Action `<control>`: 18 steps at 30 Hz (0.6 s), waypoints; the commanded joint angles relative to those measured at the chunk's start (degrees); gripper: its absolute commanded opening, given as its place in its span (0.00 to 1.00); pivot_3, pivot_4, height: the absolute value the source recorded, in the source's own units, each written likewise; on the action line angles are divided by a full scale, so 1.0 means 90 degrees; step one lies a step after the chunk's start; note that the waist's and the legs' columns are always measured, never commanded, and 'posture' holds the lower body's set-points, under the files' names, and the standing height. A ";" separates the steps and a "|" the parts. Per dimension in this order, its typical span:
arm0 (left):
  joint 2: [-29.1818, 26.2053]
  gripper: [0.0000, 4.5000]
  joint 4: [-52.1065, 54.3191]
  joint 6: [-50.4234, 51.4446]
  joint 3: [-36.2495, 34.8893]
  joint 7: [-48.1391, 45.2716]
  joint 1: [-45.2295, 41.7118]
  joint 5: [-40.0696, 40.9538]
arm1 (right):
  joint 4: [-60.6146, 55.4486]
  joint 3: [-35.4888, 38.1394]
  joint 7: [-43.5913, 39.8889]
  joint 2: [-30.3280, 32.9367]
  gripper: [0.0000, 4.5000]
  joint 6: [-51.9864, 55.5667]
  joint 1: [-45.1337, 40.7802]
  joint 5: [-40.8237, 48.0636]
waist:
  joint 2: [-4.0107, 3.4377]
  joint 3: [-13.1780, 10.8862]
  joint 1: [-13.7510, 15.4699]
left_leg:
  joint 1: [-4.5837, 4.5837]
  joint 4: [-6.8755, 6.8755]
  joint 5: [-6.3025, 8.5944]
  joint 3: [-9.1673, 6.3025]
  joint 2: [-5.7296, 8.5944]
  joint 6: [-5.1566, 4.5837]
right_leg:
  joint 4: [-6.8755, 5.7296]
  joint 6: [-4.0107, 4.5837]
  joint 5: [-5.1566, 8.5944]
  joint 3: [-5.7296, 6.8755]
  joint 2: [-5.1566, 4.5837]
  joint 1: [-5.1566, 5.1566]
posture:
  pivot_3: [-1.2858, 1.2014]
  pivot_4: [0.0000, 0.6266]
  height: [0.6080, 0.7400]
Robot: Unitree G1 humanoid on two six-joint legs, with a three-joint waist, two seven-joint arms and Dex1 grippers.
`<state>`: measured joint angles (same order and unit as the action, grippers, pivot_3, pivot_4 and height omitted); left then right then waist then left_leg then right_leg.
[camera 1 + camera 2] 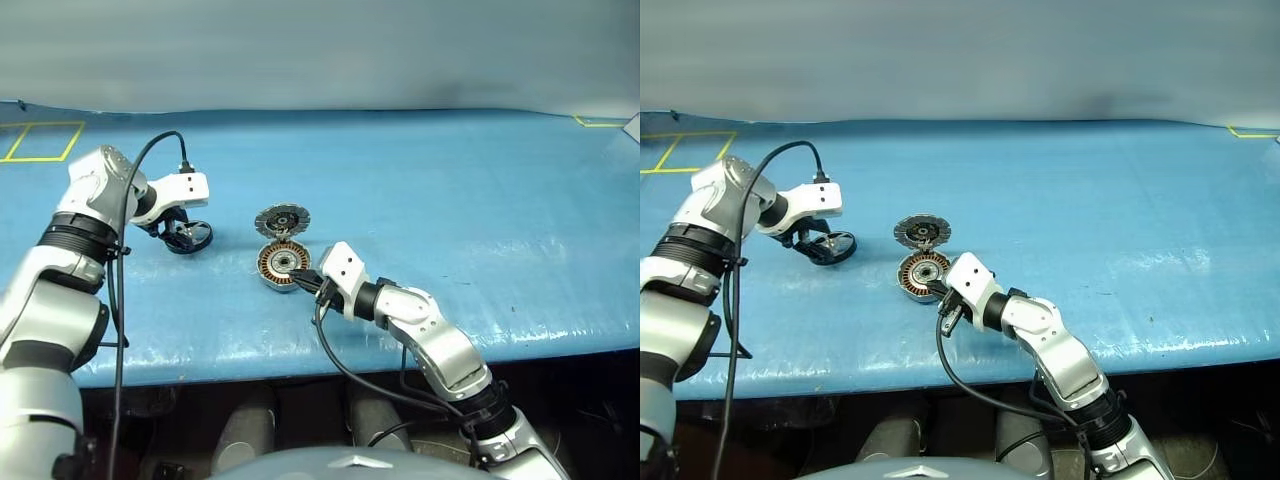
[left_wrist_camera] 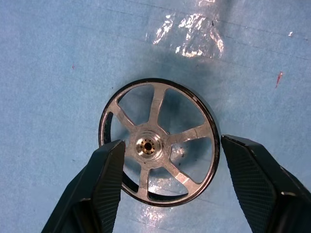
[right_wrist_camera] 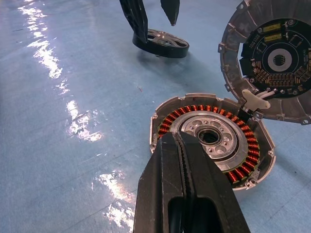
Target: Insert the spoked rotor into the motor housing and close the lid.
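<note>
My left wrist view shows the spoked rotor [image 2: 159, 154] flat on the blue table [image 1: 450, 220], dark rim, silver spokes, my left gripper [image 2: 167, 179] spread astride it, not pinching. My right wrist view shows copper windings in the motor housing [image 3: 214, 141], lid [image 3: 272, 58] swung open beside it, right gripper [image 3: 182, 174] pressed together at the housing's near rim.

A wide table [image 1: 480, 200] stood covered in a glossy blue sheet, wrinkled toward its near edge, where the light threw bright patches. Yellow tape [image 1: 40, 140] marked out squares at its far left corner, and another bit of yellow line [image 1: 600, 123] showed at the far right corner. Behind it ran a plain grey wall [image 1: 320, 50]. Beneath the near edge it was dark.
</note>
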<state>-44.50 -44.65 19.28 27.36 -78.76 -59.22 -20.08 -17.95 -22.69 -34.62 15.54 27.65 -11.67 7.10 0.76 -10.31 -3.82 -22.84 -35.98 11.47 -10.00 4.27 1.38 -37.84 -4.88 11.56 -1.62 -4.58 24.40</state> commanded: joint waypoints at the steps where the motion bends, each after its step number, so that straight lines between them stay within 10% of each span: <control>1: 0.0011 0.80 -0.0172 -0.0092 -0.0171 0.0253 -0.0296 -0.0088 | -0.0121 0.0002 0.0028 -0.0040 0.00 -0.0112 0.0013 0.0014 | 0.0000 0.0000 0.0000 | 0.0000 0.0000 0.0000 0.0000 0.0000 0.0000 | 0.0000 0.0000 0.0000 0.0000 0.0000 0.0000 | 0.52 0.24 1.00; 18: 0.0066 0.80 -0.0552 -0.0016 -0.0165 0.0215 -0.0403 -0.0126 | -0.0142 -0.0024 0.0100 -0.0014 0.00 -0.0105 0.0072 -0.0051 | 0.0001 0.0000 0.0001 | -0.0001 0.0000 0.0000 0.0000 0.0000 0.0000 | 0.0000 -0.0001 -0.0001 0.0000 0.0000 0.0000 | 0.52 0.24 1.00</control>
<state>-42.96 -49.24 19.56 26.54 -77.11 -61.83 -20.32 -17.96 -22.80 -33.76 15.62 27.66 -10.92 6.68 0.77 -10.31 -3.81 -22.85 -35.98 11.47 -10.00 4.27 1.39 -37.83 -4.89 11.56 -1.62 -4.58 24.40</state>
